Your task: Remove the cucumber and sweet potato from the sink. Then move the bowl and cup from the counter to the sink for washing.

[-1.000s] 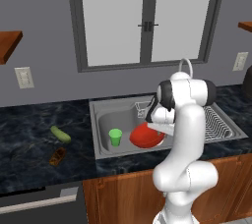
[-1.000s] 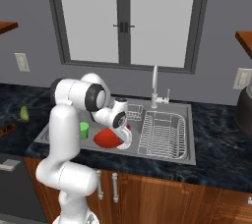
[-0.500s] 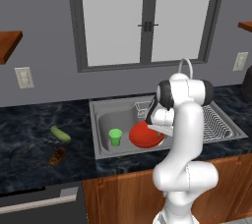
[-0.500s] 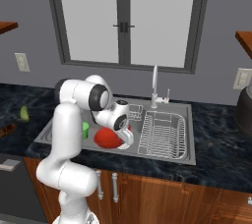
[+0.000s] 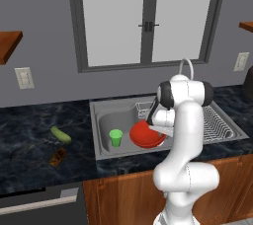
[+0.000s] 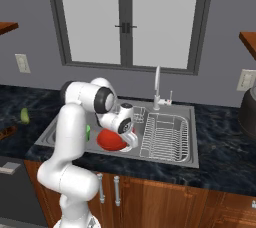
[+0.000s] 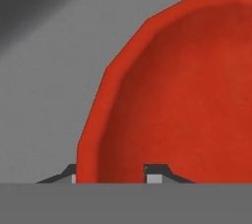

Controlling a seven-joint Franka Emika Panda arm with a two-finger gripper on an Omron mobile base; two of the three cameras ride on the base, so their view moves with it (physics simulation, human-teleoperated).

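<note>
- Your claw (image 7: 110, 174) sits down in the sink (image 5: 106, 120) at the red bowl (image 5: 147, 133). In the hand view one fingertip (image 7: 156, 173) lies inside the bowl and the other outside its wall, so the rim stands between the jaws.
- You cannot tell from these pictures whether the jaws are pressing the rim or standing just clear of it; I record the claw's state as undetermined.
- The bowl lies in the basin, roughly at its middle, with the wire dish rack (image 6: 165, 134) at its 3 o'clock in the left base view.
- The green cup (image 5: 116, 137) stands upright in the basin at the bowl's 9 o'clock in the left base view, just beside it; contact between the two cannot be judged.
- The cucumber (image 5: 60, 134) lies on the dark surface (image 5: 29, 140), outside the sink, at the basin's 9 o'clock in the left base view.
- The sweet potato (image 5: 58, 157) lies on the same surface near the cucumber, at its 6 o'clock and apart from it.
- The faucet (image 6: 157, 88) rises at the basin's far rim, at 12 o'clock from the rack in the right base view.
</note>
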